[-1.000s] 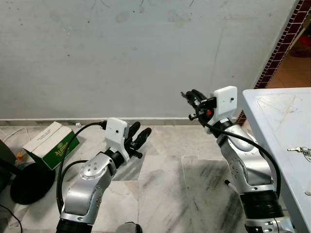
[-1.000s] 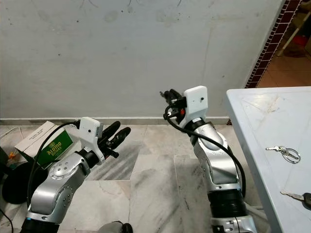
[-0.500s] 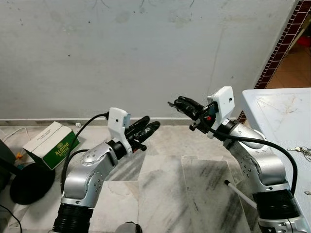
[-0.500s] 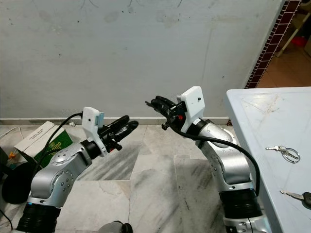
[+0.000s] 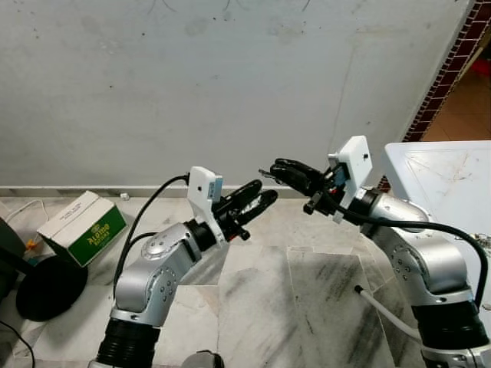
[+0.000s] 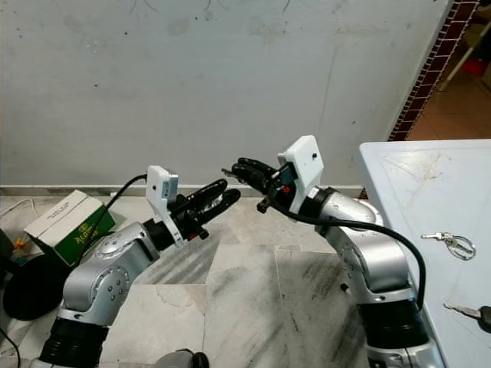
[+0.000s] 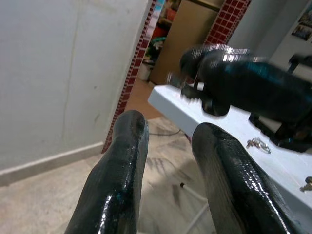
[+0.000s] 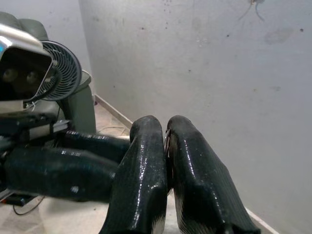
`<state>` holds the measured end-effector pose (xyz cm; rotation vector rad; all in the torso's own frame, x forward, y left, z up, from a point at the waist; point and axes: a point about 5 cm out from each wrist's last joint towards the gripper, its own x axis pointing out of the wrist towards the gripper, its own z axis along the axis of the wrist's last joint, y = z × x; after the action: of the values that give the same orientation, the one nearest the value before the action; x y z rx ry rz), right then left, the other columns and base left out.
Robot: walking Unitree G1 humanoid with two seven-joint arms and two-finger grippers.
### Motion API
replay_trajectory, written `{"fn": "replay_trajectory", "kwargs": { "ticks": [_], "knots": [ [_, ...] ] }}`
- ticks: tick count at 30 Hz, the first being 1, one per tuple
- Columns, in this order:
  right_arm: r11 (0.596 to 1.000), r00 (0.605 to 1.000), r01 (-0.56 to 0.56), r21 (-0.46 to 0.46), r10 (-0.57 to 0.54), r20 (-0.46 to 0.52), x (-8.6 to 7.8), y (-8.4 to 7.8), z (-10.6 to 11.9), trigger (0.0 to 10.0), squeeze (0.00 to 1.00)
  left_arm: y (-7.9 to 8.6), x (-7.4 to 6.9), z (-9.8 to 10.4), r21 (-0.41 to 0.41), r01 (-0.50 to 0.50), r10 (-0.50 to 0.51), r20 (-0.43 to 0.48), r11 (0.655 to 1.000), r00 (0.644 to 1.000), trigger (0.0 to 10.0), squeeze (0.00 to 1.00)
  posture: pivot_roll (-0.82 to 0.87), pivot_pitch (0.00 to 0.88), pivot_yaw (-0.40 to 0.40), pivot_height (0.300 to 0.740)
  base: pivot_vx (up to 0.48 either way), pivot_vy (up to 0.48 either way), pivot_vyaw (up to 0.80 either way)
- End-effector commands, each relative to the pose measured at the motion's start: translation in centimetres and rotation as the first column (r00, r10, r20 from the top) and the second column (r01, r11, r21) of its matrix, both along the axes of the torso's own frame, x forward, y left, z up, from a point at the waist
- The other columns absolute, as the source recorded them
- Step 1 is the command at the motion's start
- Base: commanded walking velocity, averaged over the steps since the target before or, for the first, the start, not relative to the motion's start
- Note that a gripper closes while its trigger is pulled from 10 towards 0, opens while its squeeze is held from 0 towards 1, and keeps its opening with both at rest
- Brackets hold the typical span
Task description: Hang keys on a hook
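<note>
The left gripper [image 5: 261, 198] and right gripper [image 5: 270, 169] meet in the air before the wall [image 5: 192, 84]. The left jaws are open, the right jaws pressed closed on a key. The other keys [image 6: 451, 242] lie on the desk [image 6: 406, 176].

Our left gripper [image 5: 257, 198] now reaches further forward and inward than a second ago, its fingers [image 7: 122, 161] parted and pointing toward our right gripper. Our right gripper [image 5: 280, 170] has swung down from pointing up the wall to lying level, fingers [image 8: 146, 165] pressed together, tips just beyond and slightly above the left fingers, the two nearly meeting.
</note>
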<state>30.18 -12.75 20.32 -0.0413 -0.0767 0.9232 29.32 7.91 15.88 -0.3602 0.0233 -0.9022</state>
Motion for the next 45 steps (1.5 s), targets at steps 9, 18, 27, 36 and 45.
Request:
{"fn": "replay_trajectory", "kwargs": {
  "ticks": [9, 18, 27, 36, 45],
  "knots": [
    [1.000, 0.999, -0.022, 0.016, 0.022, -0.029, -0.8, -0.1, -0.3, 10.0, 0.00, 0.1, 0.3, 1.4, -0.135, 0.025, -0.025, -0.003, 0.991, 1.000, 10.0, 0.00, -0.08, 0.090, 0.042, 0.740, 0.000, 0.000, 0.00],
    [0.997, 0.996, -0.048, 0.059, 0.052, -0.068, -1.2, 0.0, -0.4, 10.0, 0.00, -0.4, -0.3, 1.4, -0.164, 0.149, -0.158, -0.041, 0.975, 0.987, 10.0, 0.00, -0.08, 0.100, 0.042, 0.740, 0.000, 0.000, 0.00],
    [0.988, 0.991, -0.060, 0.141, 0.075, -0.109, -1.3, 0.0, -0.1, 10.0, 0.00, -0.1, 0.5, 1.6, -0.294, 0.084, -0.115, -0.089, 0.952, 0.989, 10.0, 0.00, -0.08, 0.098, 0.042, 0.740, 0.000, 0.000, 0.00],
    [0.981, 0.985, -0.047, 0.191, 0.077, -0.155, -1.4, -0.3, -0.3, 10.0, 0.00, 0.2, 0.8, 2.1, -0.353, 0.041, -0.080, -0.098, 0.935, 0.992, 10.0, 0.00, -0.09, 0.091, 0.037, 0.740, 0.000, 0.000, 0.00],
    [0.947, 0.973, -0.014, 0.322, 0.087, -0.215, -1.2, -0.3, -0.3, 10.0, 0.00, 1.2, 0.3, 2.5, -0.456, -0.002, -0.067, -0.134, 0.890, 0.989, 10.0, 0.00, -0.09, 0.093, 0.034, 0.740, 0.000, 0.000, 0.00]
  ]
}}
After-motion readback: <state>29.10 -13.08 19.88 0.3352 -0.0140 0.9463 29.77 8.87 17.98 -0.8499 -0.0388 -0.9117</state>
